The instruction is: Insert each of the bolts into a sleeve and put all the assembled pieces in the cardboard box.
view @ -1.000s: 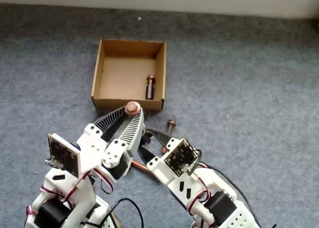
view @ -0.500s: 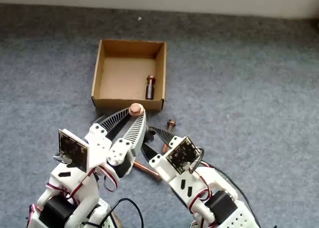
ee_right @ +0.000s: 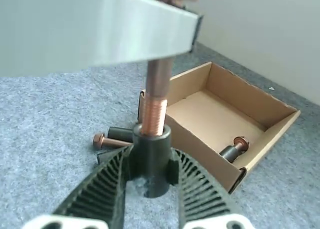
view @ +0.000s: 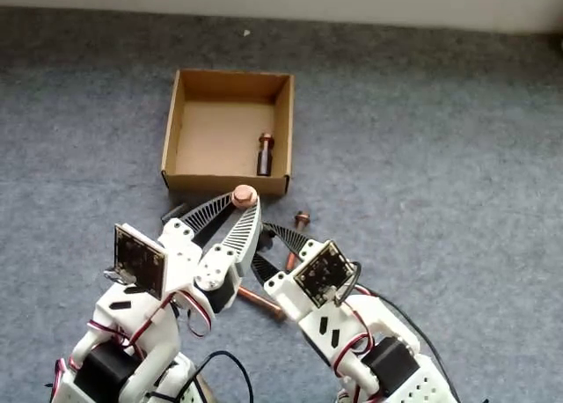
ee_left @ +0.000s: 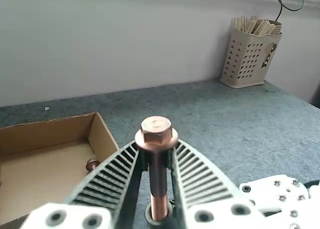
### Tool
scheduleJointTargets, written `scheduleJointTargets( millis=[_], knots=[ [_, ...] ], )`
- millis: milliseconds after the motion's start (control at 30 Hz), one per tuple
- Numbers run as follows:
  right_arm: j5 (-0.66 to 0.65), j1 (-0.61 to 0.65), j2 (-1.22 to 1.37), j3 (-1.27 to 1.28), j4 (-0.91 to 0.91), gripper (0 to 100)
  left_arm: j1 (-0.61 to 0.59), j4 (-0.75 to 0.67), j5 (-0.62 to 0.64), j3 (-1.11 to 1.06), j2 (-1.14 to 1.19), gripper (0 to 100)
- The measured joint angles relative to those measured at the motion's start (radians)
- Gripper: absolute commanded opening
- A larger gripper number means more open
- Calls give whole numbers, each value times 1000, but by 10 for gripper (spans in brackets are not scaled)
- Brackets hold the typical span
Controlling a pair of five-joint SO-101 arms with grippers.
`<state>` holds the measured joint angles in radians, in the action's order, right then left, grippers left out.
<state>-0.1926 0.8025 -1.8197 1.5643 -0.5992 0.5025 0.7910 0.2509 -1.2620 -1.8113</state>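
Two arms meeting just outside the near wall of the cardboard box [view: 171, 130], seen from above and from each wrist. The left claw [ee_left: 156, 151] is closed on an upright copper bolt [ee_left: 158, 189], gripped below its hexagonal head. The right claw [ee_right: 150, 161] is closed round a dark sleeve [ee_right: 150, 144], held upright beneath it. The bolt's threaded end sits in the sleeve's mouth (how deep it goes cannot be told). One assembled piece [view: 265, 154] lies inside the box against its side wall.

Loose parts crowd the bench [view: 440, 157] near the claws. One bolt [view: 298, 234] lies beside the right claw, another [view: 260, 301] lies between the arms, and a sleeve [view: 172, 214] lies by the box's near corner. Open bench extends on both sides of the box and beyond its far wall. A slotted basket [ee_left: 252, 51] stands well apart, against the wall.
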Motion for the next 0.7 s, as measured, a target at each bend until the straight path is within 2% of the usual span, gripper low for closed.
scheduleJointTargets(
  millis=[400,567,700],
  knots=[
    [0,-5,3,3,-2,6,5,-21,-66,-61,-6,12],
    [0,-5,3,3,-2,5,0,-25,-68,-78,-8,98],
    [0,-9,3,-14,-2,5,-68,-18,-68,-100,-3,111]
  ],
)
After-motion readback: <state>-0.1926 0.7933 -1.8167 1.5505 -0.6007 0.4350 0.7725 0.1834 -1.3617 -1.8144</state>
